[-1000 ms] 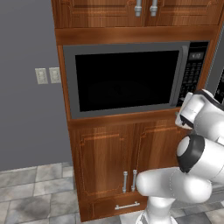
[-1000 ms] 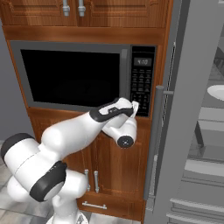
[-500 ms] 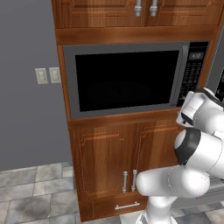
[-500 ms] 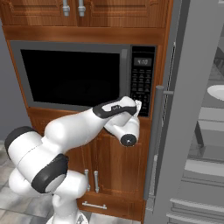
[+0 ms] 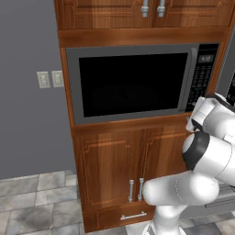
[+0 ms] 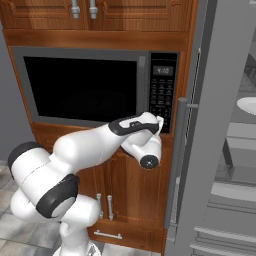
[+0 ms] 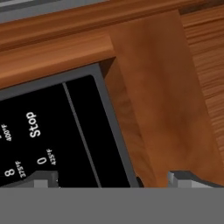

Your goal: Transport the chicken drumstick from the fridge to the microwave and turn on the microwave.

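The microwave [image 5: 133,82] [image 6: 82,85] is built into wooden cabinetry, its dark window door closed. Its black button panel [image 6: 162,90] [image 7: 48,131] sits on the right side. My gripper [image 7: 113,180] is open and holds nothing. It hovers close in front of the panel's lower right corner, by the "Stop" and "0" buttons, with one fingertip [image 7: 43,179] over the panel and the other over the wood. The fridge [image 6: 220,125] stands right of the microwave with its grey door swung open. The chicken drumstick is out of view.
Wooden cabinet doors [image 5: 119,179] with metal handles are below the microwave, and more cabinets above. Inside the fridge are grey shelves and a white dish [image 6: 248,105]. A grey wall with outlets [image 5: 50,79] is at the left.
My hand has edged slightly to the right along the microwave's lower right corner and the elbow has shifted. The jaws have stayed open.
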{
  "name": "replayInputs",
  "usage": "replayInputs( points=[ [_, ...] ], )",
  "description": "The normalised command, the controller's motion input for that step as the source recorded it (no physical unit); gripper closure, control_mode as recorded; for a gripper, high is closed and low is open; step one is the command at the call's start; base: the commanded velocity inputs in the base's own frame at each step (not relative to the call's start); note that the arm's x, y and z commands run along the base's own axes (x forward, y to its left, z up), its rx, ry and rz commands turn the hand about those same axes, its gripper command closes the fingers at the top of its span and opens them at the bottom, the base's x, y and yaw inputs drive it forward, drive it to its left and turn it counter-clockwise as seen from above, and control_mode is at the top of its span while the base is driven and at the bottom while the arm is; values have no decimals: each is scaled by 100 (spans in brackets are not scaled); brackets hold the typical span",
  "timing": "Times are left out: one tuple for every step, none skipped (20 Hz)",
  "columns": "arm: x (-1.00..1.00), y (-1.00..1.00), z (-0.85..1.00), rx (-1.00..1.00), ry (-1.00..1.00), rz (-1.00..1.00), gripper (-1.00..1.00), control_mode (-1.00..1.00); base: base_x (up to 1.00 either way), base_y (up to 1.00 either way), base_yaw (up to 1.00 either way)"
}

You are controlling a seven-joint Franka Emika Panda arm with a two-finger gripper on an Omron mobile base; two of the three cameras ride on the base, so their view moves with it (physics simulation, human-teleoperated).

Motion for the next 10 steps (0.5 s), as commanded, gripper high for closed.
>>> replayInputs(
  points=[
    [0, 0, -8, 0, 0, 0, -100, -100, 0, 0, 0],
    [0, 0, -6, 0, 0, 0, -100, -100, 0, 0, 0],
    [0, 0, -5, 0, 0, 0, -100, -100, 0, 0, 0],
    [0, 0, -8, 0, 0, 0, -100, -100, 0, 0, 0],
    [5, 0, -6, 0, 0, 0, -100, -100, 0, 0, 0],
    [8, 2, -6, 0, 0, 0, -100, -100, 0, 0, 0],
    [11, 1, -5, 0, 0, 0, -100, -100, 0, 0, 0],
    [12, 0, -3, 0, 0, 0, -100, -100, 0, 0, 0],
    [13, 0, -4, 0, 0, 0, -100, -100, 0, 0, 0],
    [14, 1, -3, 0, 0, 0, -100, -100, 0, 0, 0]
  ],
)
